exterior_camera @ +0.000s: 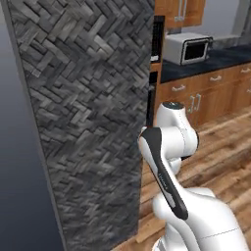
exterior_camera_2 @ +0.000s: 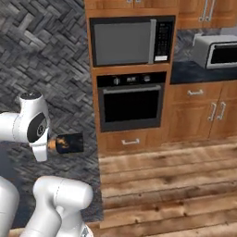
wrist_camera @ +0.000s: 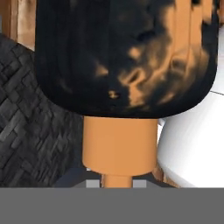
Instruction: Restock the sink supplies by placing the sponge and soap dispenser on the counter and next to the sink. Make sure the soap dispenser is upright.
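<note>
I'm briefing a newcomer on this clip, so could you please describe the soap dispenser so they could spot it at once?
Start at the tall wooden cabinet with the built-in wall oven. Left of it, against the herringbone tile wall, the white robot arm holds the soap dispenser lying sideways. It is the only small near-black bottle with an orange-gold pump end.

- This is a home kitchen, fitted out in warm brown wood.
- A tall wooden unit holds a built-in microwave (exterior_camera_2: 131, 41) with a wall oven (exterior_camera_2: 132, 101) below it and a drawer (exterior_camera_2: 131, 141) with a steel handle at the bottom.
- Beside it runs a dark stone worktop (exterior_camera_2: 194, 71) over base cabinets (exterior_camera_2: 203, 111) with steel pulls; a silver toaster oven (exterior_camera_2: 216, 50) sits on top.
- More wooden cabinets (exterior_camera_2: 208, 11) hang above.
- The floor (exterior_camera_2: 171, 185) is wooden planks.
- A wall (exterior_camera: 83, 112) of grey herringbone tile stands close on the left.
</note>
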Controlling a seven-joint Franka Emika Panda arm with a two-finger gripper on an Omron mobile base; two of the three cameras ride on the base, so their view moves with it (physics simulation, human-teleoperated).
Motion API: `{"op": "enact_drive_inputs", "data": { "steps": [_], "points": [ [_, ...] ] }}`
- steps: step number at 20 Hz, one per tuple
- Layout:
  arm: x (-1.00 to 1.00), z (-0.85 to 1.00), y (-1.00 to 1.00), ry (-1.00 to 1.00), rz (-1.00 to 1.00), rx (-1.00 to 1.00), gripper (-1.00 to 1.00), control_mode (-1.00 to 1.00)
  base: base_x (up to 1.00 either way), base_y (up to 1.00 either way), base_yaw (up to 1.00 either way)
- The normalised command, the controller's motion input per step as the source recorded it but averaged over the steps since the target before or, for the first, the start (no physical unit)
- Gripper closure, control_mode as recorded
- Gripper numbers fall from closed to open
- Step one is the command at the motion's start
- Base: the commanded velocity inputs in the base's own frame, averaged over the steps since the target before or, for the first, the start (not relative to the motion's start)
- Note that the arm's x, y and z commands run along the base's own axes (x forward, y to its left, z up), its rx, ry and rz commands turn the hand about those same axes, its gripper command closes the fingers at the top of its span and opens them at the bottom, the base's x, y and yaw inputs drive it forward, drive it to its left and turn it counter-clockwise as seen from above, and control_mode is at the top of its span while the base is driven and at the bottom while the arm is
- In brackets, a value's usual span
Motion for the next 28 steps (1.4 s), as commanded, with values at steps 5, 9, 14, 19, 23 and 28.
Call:
{"op": "enact_drive_inputs", "data": {
  "steps": [5,9,14,19,23,28],
  "points": [
    [0.0,0.0,0.0,0.0,0.0,0.0,1.0,1.0,-0.49,0.05,0.76],
    [0.0,0.0,0.0,0.0,0.0,0.0,1.0,1.0,-0.5,0.06,0.76],
    [0.0,0.0,0.0,0.0,0.0,0.0,1.0,1.0,-0.36,0.35,0.78],
    [0.0,0.0,0.0,0.0,0.0,0.0,1.0,1.0,-0.19,0.43,0.81],
    [0.0,0.0,0.0,0.0,0.0,0.0,1.0,1.0,0.0,0.55,0.81],
    [0.0,0.0,0.0,0.0,0.0,0.0,1.0,1.0,0.15,0.59,0.71]
  ]
}}
